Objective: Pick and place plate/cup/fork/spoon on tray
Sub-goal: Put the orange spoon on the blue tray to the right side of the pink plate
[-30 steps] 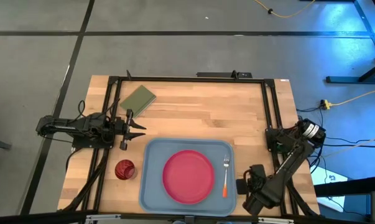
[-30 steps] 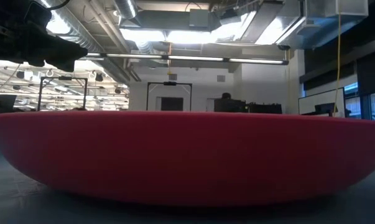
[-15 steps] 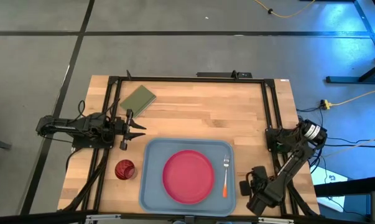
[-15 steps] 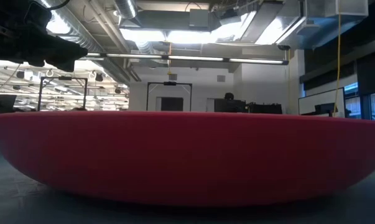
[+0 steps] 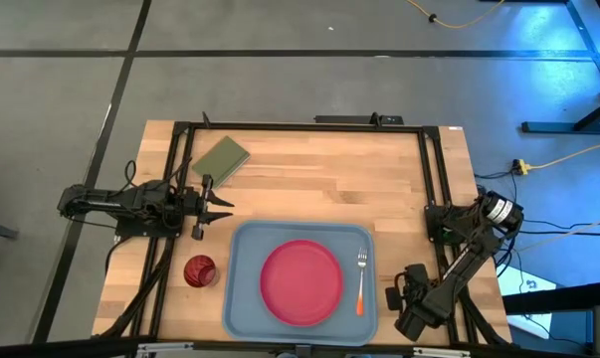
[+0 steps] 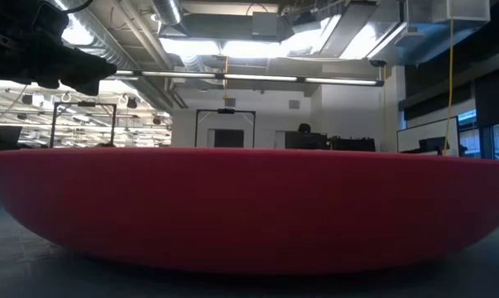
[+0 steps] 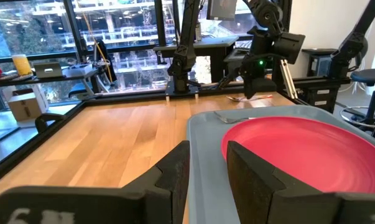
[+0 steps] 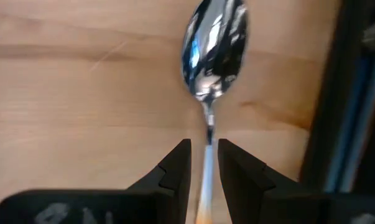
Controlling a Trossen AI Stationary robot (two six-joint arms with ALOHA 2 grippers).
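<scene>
Wooden table (image 5: 319,189), olive pad (image 5: 221,158) far from tray (image 5: 242,298)

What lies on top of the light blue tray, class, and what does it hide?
On the tray rest the plate, centred, and the fork beside it, nearer the right arm. The tray's floor beneath the plate is covered and cannot be seen.

two dark, jointed arms showing matte black casings

the left hand (image 7: 207,177) is showing two blocky black fingers (image 7: 172,176) with angular, stepped tips, above a black bar bearing faint pale markings. the right hand (image 8: 203,168) is showing matching black fingers (image 8: 175,167). the right arm (image 5: 466,261) is carrying a round silver-capped joint and thin dark cables.
</scene>
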